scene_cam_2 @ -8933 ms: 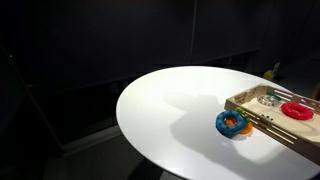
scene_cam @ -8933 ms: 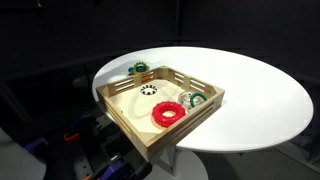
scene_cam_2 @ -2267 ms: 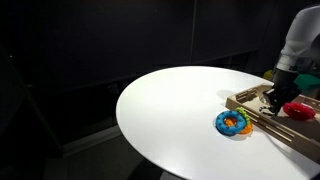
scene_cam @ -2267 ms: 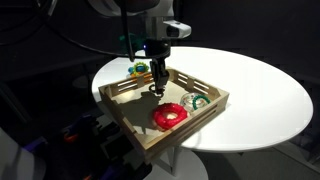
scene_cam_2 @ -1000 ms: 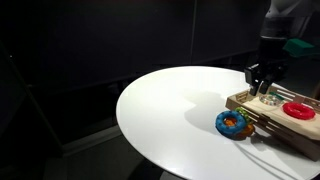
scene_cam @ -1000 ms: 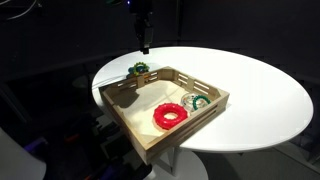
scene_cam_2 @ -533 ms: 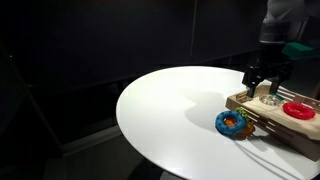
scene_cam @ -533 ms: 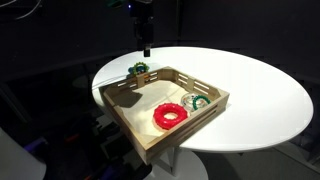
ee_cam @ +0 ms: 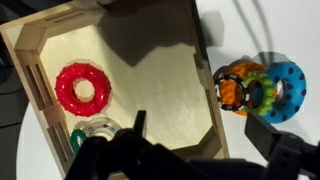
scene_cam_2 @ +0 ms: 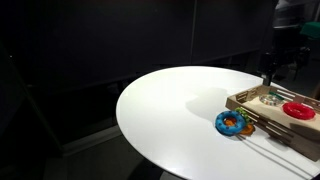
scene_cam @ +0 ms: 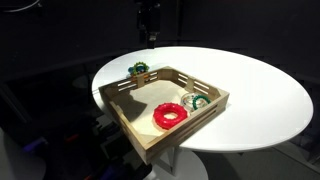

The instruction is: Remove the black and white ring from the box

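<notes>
- Three rings in the box [scene_cam: 125,92], a shallow square tray of light wood with low slotted sides, set at the edge of the round white table [scene_cam: 250,90].
- Red ring [scene_cam: 168,114]: largest, flat on the box floor, near one wall.
- Green ring and clear ring [scene_cam: 195,100]: smaller, in the box corner next to the red ring.
- Multicoloured ring cluster [scene_cam_2: 232,122]: blue, orange, green and yellow; on the table, just outside a box wall.
- Black and white ring [ee_cam: 264,60]: in the wrist view a whole striped ring, outside the box at the box-side edge of the cluster.
- Gripper [scene_cam: 148,35]: high above the box's far corner; in the wrist view its fingers stand wide apart, holding nothing.
</notes>
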You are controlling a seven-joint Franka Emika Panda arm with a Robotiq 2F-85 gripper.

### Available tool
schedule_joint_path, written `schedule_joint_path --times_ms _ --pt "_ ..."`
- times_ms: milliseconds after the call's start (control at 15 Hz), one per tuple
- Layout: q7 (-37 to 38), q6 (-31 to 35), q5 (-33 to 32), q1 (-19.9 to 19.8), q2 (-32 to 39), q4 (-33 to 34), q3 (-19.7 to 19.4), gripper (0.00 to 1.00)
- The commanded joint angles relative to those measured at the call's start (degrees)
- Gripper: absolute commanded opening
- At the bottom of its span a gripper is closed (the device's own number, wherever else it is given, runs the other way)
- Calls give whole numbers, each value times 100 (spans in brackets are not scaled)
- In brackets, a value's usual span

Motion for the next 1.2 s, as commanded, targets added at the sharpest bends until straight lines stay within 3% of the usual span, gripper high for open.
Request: schedule_joint_path --times_ms 0,267,467,867,1133 --pt "-948 -343 -105 -94 -493 -28 -197 100" --pt "-2154 -454 -6 -105 -927 -77 -470 100" --pt "-2641 -645 14 -112 -1192 -48 -602 100" --pt "-2466 -1301 -60 -164 -1551 47 -560 100" --pt "-2478 -1254 -23 -141 -1528 -4 -561 100"
